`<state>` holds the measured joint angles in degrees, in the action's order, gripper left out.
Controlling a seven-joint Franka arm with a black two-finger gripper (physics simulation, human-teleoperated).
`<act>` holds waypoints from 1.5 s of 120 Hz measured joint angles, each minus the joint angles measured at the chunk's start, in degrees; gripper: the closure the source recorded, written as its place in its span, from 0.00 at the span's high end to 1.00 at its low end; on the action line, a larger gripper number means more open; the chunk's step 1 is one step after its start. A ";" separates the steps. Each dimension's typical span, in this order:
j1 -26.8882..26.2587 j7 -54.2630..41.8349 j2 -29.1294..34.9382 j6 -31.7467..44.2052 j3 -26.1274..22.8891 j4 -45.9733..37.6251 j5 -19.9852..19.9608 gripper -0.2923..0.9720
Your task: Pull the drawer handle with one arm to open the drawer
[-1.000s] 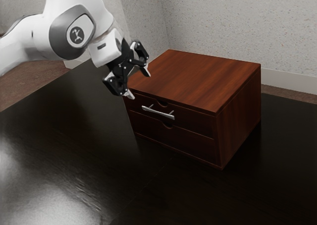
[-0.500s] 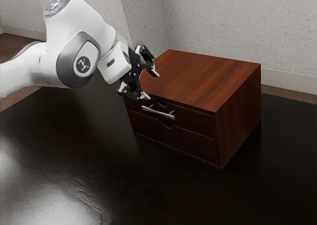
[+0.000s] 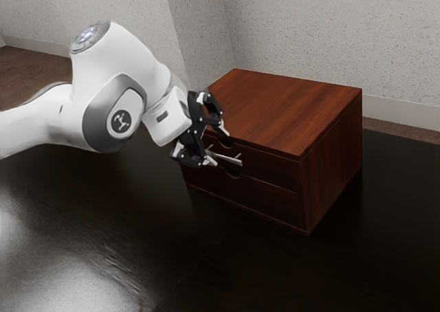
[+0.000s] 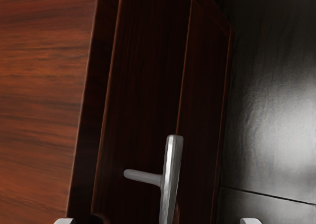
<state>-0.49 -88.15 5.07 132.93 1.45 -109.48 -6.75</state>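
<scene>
The tool (image 3: 218,149) hangs open at the cabinet's (image 3: 289,113) front, its two black fingers spread wide and straddling the end of the silver drawer handle (image 3: 232,160) nearest the arm, without pinching it; in the wrist view the bar (image 4: 170,179) runs up between the fingertips, clear of both. The handle sits on the cabinet's upper drawer (image 3: 268,164), whose face lies flush with the cabinet front, not pulled out. The cabinet stands on the dark glossy tabletop (image 3: 103,243).
</scene>
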 joint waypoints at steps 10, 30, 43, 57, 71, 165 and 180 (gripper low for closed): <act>0.28 0.32 0.00 0.54 -0.03 -0.92 -0.01 0.54; 0.20 0.83 0.00 1.43 0.02 -1.73 -0.01 0.49; 0.48 1.08 -0.11 1.72 0.05 -1.80 0.09 0.46; 0.86 1.26 -0.48 1.91 0.23 -1.82 0.19 0.43; 0.92 1.37 -0.82 2.35 0.33 -1.94 1.15 0.41; 0.45 3.71 -2.01 3.51 0.03 -2.32 3.62 0.28; 0.47 3.97 -1.81 3.53 0.04 -2.50 3.60 0.25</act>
<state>-0.01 -84.18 3.26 136.46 1.49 -111.97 -3.15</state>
